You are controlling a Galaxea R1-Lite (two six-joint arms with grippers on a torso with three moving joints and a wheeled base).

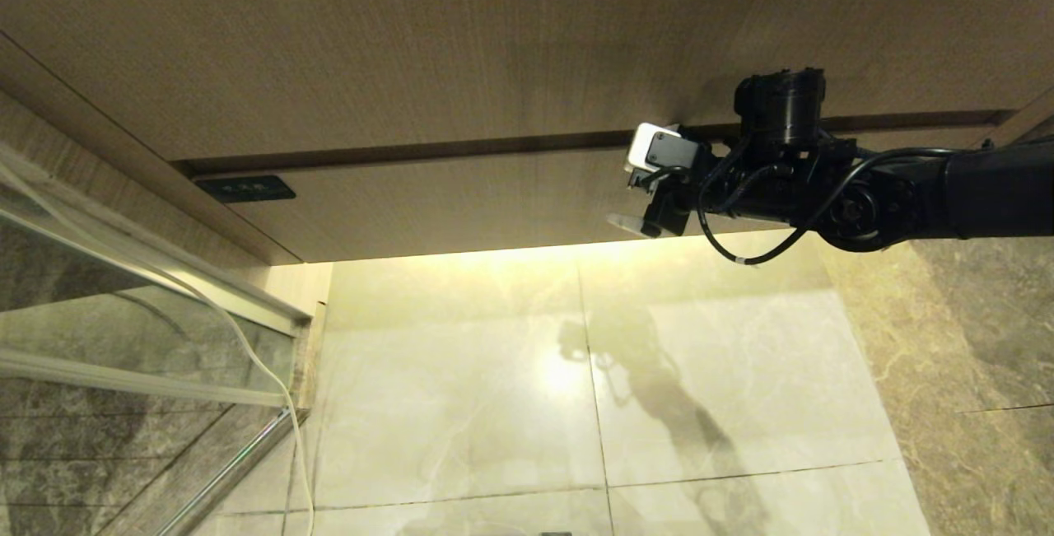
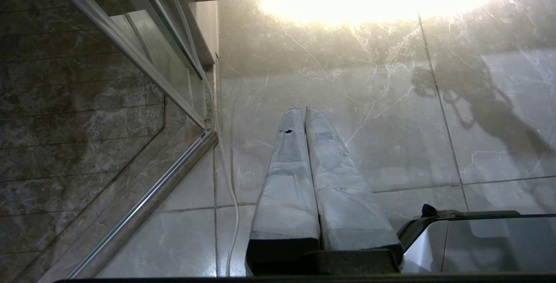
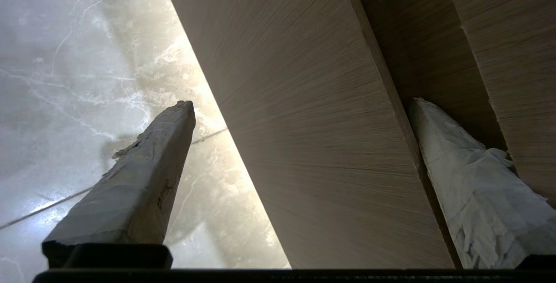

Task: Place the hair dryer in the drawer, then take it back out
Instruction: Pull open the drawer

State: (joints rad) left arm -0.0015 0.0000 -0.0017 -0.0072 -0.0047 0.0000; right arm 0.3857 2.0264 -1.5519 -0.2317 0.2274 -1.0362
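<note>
**R gripper straddling closed drawer front**

Head view: I see the wide light-wood drawer shut, its front flush under the taller plain wood panel, w/ a small dark label at its left end. My black right arm reaches in from the right; the right gripper sits at the drawer front, right of centre, near the dark gap above it. Pale marble floor tiles lie below, glass shower partition at left. Hair dryer isn't in any view.

Left wrist view: left gripper hangs over the floor tiles near the partition, taped fingers pressed together, holding nothing.

Right wrist view: right gripper fingers spread wide. One taped finger is on the floor side of the drawer front; the other sits in the gap along its top edge. Contact w/ the wood: can't tell.
</note>
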